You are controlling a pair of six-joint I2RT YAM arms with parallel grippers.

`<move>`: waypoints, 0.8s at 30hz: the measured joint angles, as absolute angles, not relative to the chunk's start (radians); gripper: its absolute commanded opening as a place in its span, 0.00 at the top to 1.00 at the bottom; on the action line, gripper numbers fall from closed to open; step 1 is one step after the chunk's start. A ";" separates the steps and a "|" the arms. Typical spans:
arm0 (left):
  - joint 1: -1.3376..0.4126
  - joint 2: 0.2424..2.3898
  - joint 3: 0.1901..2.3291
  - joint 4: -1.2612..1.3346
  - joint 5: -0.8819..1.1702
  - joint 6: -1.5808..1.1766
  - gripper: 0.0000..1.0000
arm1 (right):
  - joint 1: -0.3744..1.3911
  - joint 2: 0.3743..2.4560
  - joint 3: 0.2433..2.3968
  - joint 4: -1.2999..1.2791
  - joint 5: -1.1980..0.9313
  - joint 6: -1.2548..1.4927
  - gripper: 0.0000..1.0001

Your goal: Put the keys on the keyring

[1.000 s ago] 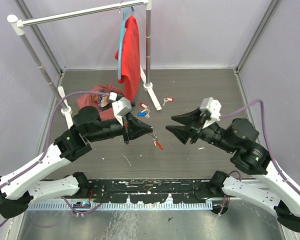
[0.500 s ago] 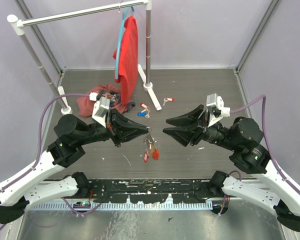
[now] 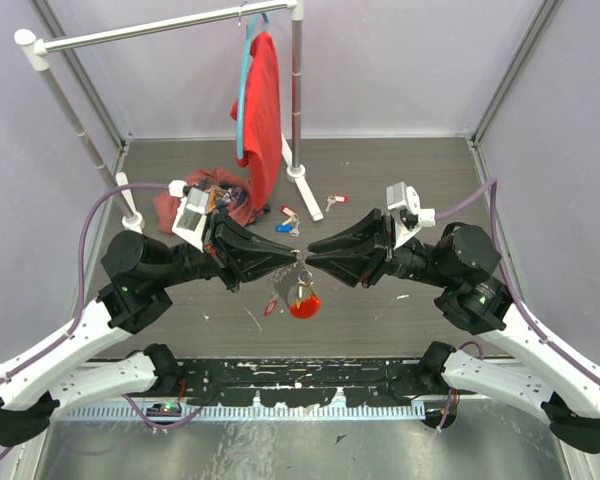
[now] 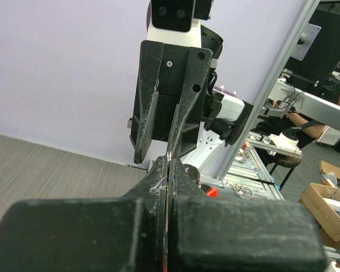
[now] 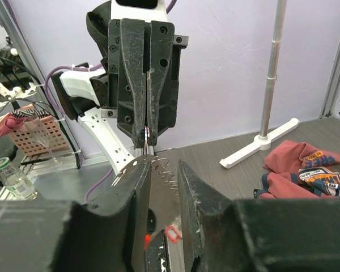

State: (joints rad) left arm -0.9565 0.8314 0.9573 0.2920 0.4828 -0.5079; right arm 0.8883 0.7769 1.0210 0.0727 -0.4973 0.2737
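Observation:
My left gripper [image 3: 296, 256] is shut on the top of the keyring [image 3: 299, 292], a thin silver chain held above the floor. Its red tag [image 3: 304, 304] and a small red-edged tag [image 3: 271, 305] swing blurred beneath; no yellow tag shows. My right gripper [image 3: 311, 257] is open, tip to tip with the left one. In the right wrist view my right gripper [image 5: 164, 165] has the chain [image 5: 165, 171] lying between its open fingers [image 5: 137, 187], below the shut left gripper [image 5: 146, 133]. In the left wrist view my left gripper [image 4: 169, 161] is closed on a thin metal strip. Loose keys [image 3: 286, 221] lie on the floor behind.
Another key with a red tag [image 3: 334, 200] lies near the rack's foot [image 3: 302, 176]. A red shirt on a blue hanger [image 3: 258, 110] hangs from the white rack rail [image 3: 150, 30]. A crumpled red garment [image 3: 208, 195] lies at the left. Purple walls enclose the floor.
My left gripper has lifted the keyring higher. My right gripper has moved left until its open fingers meet the left tip around the chain.

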 measured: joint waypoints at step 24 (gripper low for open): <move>-0.957 0.835 0.957 0.311 0.501 -0.527 1.00 | 0.888 0.818 1.004 0.181 -0.573 0.322 0.75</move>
State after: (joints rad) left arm -0.9565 0.8349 0.9569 0.3115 0.5011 -0.5266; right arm 0.8883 0.8181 1.0039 0.1810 -0.5732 0.3222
